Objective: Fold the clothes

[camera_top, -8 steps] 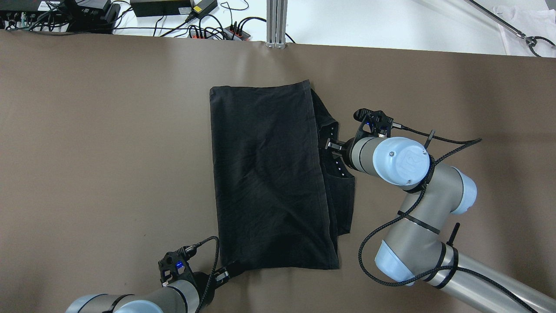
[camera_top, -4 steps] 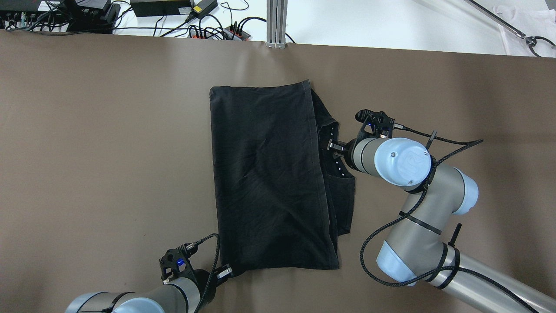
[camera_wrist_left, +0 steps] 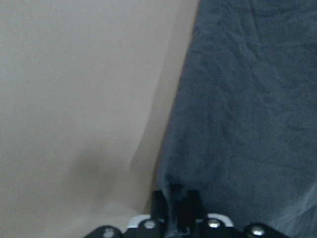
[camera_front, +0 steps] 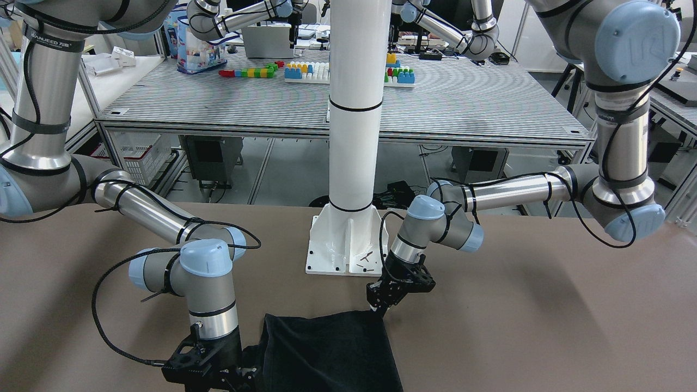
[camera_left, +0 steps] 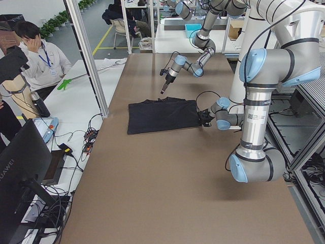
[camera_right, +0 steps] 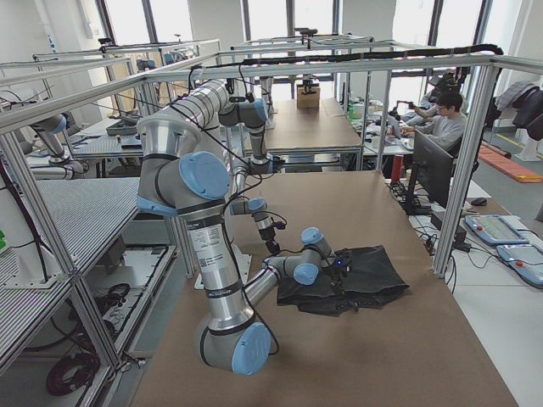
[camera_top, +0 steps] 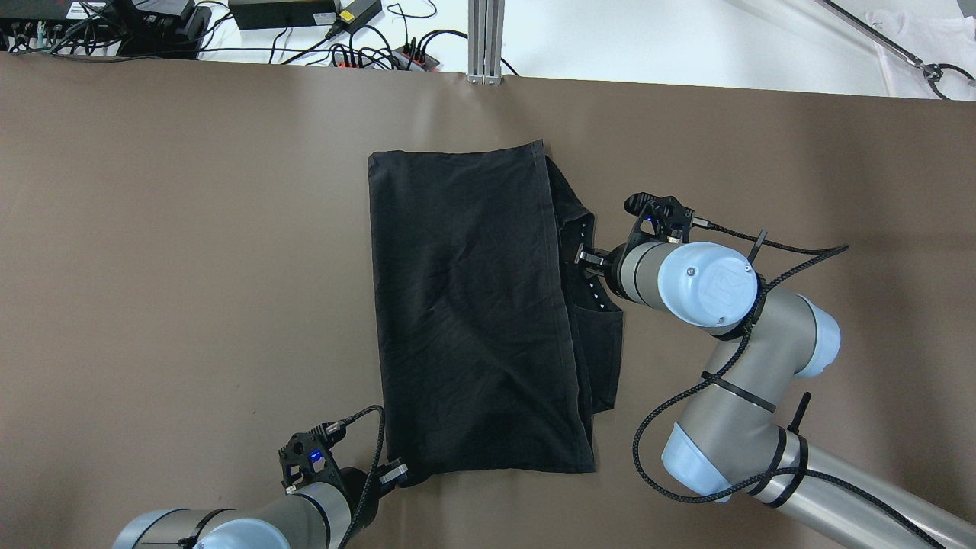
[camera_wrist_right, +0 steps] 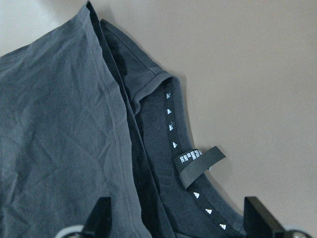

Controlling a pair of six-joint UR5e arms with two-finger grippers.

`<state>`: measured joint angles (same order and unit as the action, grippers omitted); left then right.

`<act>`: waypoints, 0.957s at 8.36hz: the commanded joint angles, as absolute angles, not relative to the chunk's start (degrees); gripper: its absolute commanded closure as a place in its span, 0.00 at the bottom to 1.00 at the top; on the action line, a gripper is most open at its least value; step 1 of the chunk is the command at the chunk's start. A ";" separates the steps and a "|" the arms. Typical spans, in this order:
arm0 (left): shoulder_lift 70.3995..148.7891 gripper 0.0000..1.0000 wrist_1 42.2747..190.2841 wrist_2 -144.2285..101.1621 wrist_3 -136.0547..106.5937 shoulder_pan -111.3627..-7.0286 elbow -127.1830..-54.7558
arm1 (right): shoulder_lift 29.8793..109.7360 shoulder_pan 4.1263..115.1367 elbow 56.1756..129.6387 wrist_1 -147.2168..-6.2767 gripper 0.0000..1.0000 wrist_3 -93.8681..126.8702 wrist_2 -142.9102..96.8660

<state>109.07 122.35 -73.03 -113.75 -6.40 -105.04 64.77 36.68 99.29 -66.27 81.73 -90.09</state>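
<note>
On the brown table (camera_top: pixel 191 267), centre: the clothes (camera_top: pixel 473 305) lie flat, one layer folded over another, collar showing along the robot's right edge.
Left gripper (camera_top: pixel 396 474) is closing on the corner nearest the robot, fingers not yet pressed together on the fabric. Right gripper (camera_wrist_right: pixel 178 208) hangs just above the collar and its label (camera_wrist_right: pixel 198 166), fingers spread wide.

Shows a brown counter (camera_top: pixel 191 267) with a white pillar (camera_front: pixel 354 136) upright on its base plate at the robot-side edge. Behind that, shows coloured blocks (camera_front: pixel 307 69) on a grated counter (camera_front: pixel 490 103). Past the far edge, shows an aluminium post (camera_top: pixel 485 38), a black power adapter (camera_top: pixel 282 11) and a seated person (camera_left: pixel 38 58).
</note>
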 commanded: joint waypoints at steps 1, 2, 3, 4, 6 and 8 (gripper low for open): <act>108.99 1.00 122.34 -73.04 -113.38 -7.03 -105.29 | 64.78 36.65 99.32 -66.18 0.06 81.83 -90.09; 108.20 1.00 122.34 -73.47 -112.86 -7.47 -106.77 | 64.51 36.30 99.75 -66.18 0.06 82.52 -90.09; 106.19 1.00 122.34 -73.65 -111.72 -7.64 -109.14 | 64.51 34.65 100.45 -66.18 0.06 82.70 -89.57; 104.26 1.00 122.34 -73.74 -111.19 -7.65 -111.25 | 64.77 33.41 101.50 -66.18 0.06 82.71 -88.26; 101.78 1.00 122.34 -73.65 -110.57 -7.65 -113.02 | 65.47 31.73 102.91 -66.53 0.07 82.79 -87.01; 101.78 1.00 122.34 -73.48 -110.48 -7.47 -112.50 | 68.44 26.57 106.33 -67.32 0.07 92.74 -84.66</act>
<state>102.18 122.34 -73.62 -110.69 -7.56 -112.57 65.78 30.84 103.47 -66.76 84.25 -87.03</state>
